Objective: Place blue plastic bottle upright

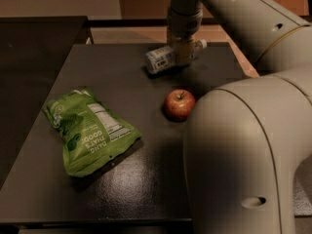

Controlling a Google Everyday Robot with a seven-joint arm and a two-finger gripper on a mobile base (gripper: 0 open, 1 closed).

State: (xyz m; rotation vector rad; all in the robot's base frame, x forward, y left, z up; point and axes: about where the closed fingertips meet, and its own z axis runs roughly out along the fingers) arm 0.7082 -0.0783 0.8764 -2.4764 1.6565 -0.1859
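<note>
The blue plastic bottle (160,58) is a small clear bottle with a pale label and a white cap at its right end. It lies nearly flat at the far middle of the dark table (122,189), cap end tilted slightly up. My gripper (183,52) comes straight down from above and is shut on the bottle's middle, between label and cap. The arm's large grey links fill the right side of the view and hide the table's right part.
A red apple (179,104) sits on the table just in front of the bottle. A green snack bag (87,129) lies flat at the left. A second dark surface (34,57) adjoins the table on the left.
</note>
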